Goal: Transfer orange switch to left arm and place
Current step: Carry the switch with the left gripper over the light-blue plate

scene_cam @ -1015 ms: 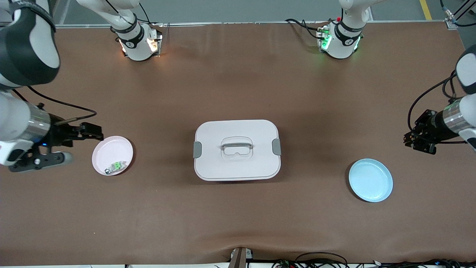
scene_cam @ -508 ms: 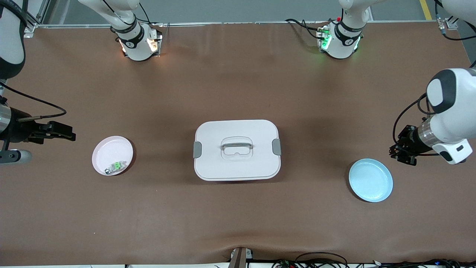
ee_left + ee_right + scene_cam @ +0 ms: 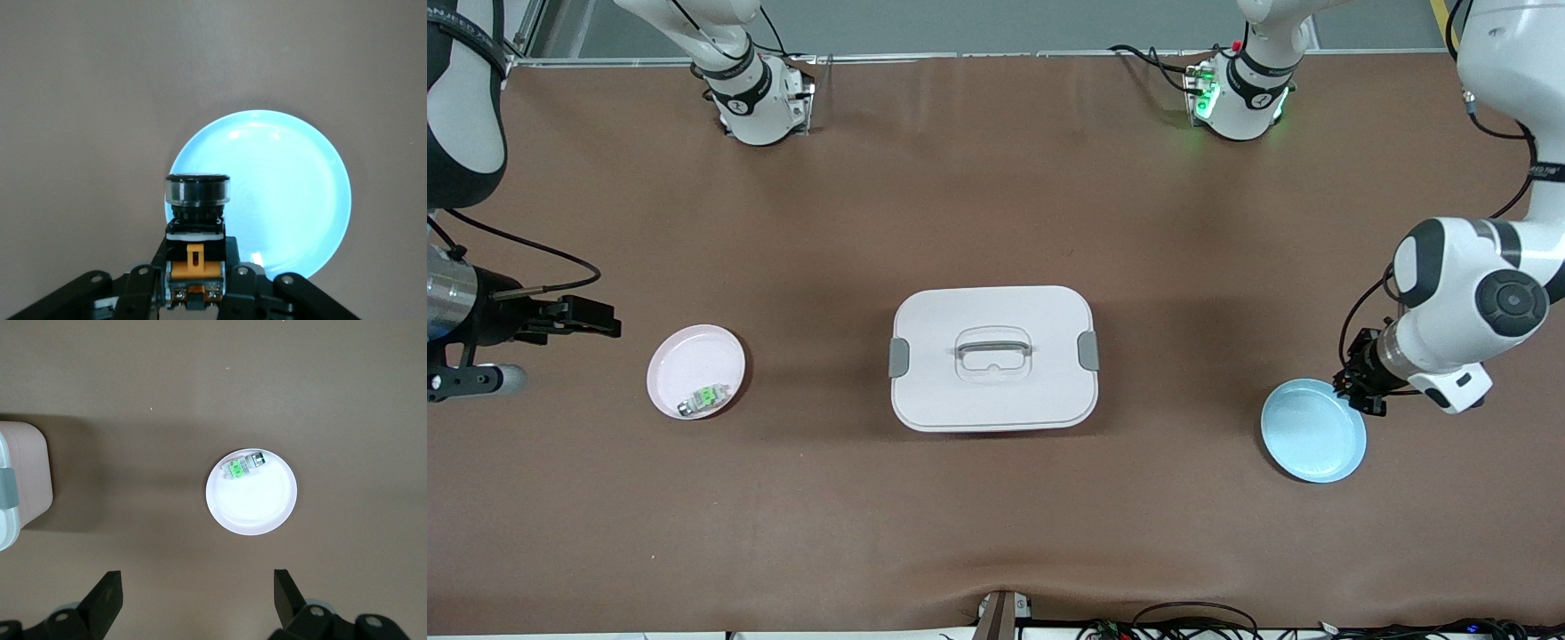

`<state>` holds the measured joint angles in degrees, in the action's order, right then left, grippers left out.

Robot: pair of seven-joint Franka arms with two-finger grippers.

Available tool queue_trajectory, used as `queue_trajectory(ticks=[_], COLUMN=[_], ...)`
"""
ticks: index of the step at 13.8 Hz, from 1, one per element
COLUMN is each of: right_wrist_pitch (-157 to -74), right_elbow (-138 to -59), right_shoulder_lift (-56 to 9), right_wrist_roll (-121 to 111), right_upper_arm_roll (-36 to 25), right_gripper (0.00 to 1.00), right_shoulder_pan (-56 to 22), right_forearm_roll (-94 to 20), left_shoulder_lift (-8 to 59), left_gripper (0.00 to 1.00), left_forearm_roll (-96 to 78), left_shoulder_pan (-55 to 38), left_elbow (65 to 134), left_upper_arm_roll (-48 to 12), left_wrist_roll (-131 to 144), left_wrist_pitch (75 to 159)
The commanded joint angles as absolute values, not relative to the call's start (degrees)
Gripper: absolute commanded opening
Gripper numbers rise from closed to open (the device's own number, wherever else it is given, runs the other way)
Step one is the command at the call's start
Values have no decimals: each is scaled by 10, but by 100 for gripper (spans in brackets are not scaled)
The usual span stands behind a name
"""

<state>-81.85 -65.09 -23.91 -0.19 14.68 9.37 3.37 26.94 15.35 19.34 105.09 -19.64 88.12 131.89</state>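
Nearest the front camera lies the pale blue plate point(image 3: 1313, 431), toward the left arm's end of the brown surface point(image 3: 996, 533), and the left hand point(image 3: 1358, 384) hangs over that plate's rim, its fingers pinching the orange switch point(image 3: 195, 248) by the lower body, with the clear-capped button end pointing down at the plate in the left wrist view. Judging from this, the step in hand is the final placement: the switch has been carried past the box and needs only to be lowered over the middle of the plate and let go. That next move calls for a small shift inward from the rim and a gentle descent, since a release this close to the edge could let the part tip or roll off onto the surface. A little farther back, in the middle, sits the white lidded box point(image 3: 993, 357) with grey side clasps and a clear top handle, well apart from both hands. Toward the right arm's end rests the pink plate point(image 3: 695, 371) holding a small green-and-silver component point(image 3: 703, 397); the right hand point(image 3: 560, 342) waits beside that plate above bare surface, its fingers spread wide and holding nothing. Farthest from the camera, the two arm bases point(image 3: 758, 98) stand along the surface's edge, with grey floor showing past them.
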Motion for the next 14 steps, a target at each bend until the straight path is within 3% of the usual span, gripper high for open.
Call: queue_trajectory(ticks=[1, 7, 14], right_wrist_pitch=[-817, -799, -796], right_elbow=[-663, -666, -684], right_shoulder_lift=[-194, -182, -160], right_wrist_roll=[11, 55, 49], right_upper_arm_roll=[149, 148, 149], right_gripper=[100, 100, 100], right_shoulder_pan=[105, 131, 154], right_forearm_roll=[42, 34, 29], left_shoulder_lift=[289, 344, 389], left_gripper=[19, 19, 19], left_forearm_roll=[167, 188, 239], left_shoulder_pan=[194, 189, 178], left_elbow=[1046, 1026, 998], left_upper_arm_roll=[-199, -199, -198], left_wrist_roll=[896, 897, 927], left_wrist_pitch=[1348, 1407, 1410])
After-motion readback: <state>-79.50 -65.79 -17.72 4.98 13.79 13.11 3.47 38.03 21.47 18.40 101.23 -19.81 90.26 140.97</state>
